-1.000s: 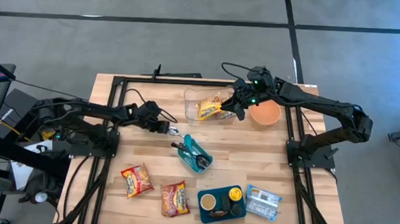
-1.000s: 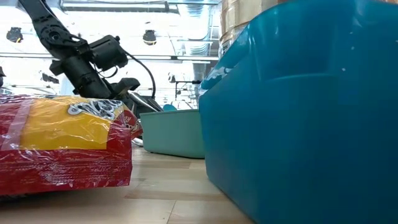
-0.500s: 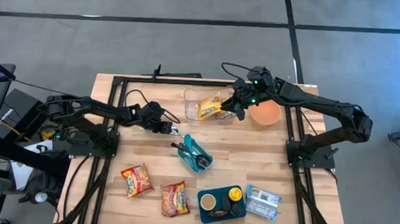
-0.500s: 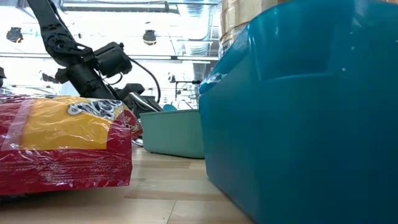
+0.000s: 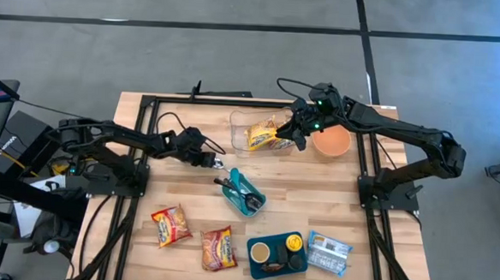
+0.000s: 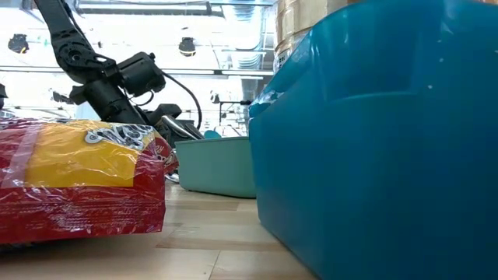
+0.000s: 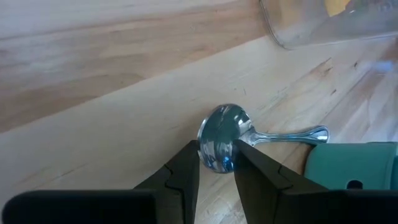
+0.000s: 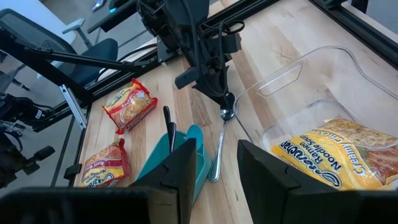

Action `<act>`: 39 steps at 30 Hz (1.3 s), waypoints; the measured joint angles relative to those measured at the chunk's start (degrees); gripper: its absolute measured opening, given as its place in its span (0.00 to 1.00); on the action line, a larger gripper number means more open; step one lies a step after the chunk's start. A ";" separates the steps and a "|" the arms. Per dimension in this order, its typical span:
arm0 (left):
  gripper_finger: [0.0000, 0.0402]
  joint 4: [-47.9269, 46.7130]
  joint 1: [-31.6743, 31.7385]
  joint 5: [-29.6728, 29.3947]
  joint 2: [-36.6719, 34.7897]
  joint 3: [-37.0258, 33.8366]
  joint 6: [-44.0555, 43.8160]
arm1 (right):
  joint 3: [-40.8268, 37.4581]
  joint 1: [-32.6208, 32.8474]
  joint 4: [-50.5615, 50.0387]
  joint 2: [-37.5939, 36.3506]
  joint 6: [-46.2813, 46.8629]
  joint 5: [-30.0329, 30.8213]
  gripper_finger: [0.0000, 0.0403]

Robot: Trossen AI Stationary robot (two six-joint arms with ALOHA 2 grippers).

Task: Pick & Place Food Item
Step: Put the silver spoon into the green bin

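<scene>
The wooden table (image 5: 333, 187) filled the middle of the high view. A clear container (image 5: 241, 122) sat at its upper centre, with an orange bowl (image 5: 331, 142) just to the right of it.

One ramen packet (image 5: 261, 138) lay inside the container, toward its right end, with its long side running roughly left to right in the frame. The right gripper (image 5: 297, 134) hung at that end, between container and bowl. The packet lay just beside it on the left. In the right wrist view its fingers stood apart with nothing between them, so it was released and the packet rested in the container on its own.

Two more packets, the left loose packet (image 5: 170, 225) and the right loose packet (image 5: 219, 247), lay side by side at the lower left of the table, well apart from the right gripper. They were nearer the left arm, below the left gripper (image 5: 217, 162).

That gripper sat left of centre, part open over the bowl of a spoon (image 7: 225, 140). The spoon's handle ran away toward the lower right, to the teal utensil tray (image 5: 255, 200).

Judging by that, the left arm had the shorter reach to the loose packets.
</scene>
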 joint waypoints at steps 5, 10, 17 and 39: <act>0.22 0.22 0.00 -0.17 0.00 0.00 0.00 | 0.00 0.00 0.00 0.00 0.00 0.01 0.28; 0.21 0.28 0.00 -0.74 0.00 0.00 -0.01 | 0.00 0.00 0.00 0.00 0.00 0.01 0.28; 0.07 0.50 0.00 -2.34 -0.01 0.00 -0.55 | 0.00 0.00 0.00 0.00 0.00 0.18 0.28; 0.01 4.39 0.00 -2.27 -0.07 0.04 -0.56 | 0.00 -0.02 0.00 0.00 0.00 1.08 0.28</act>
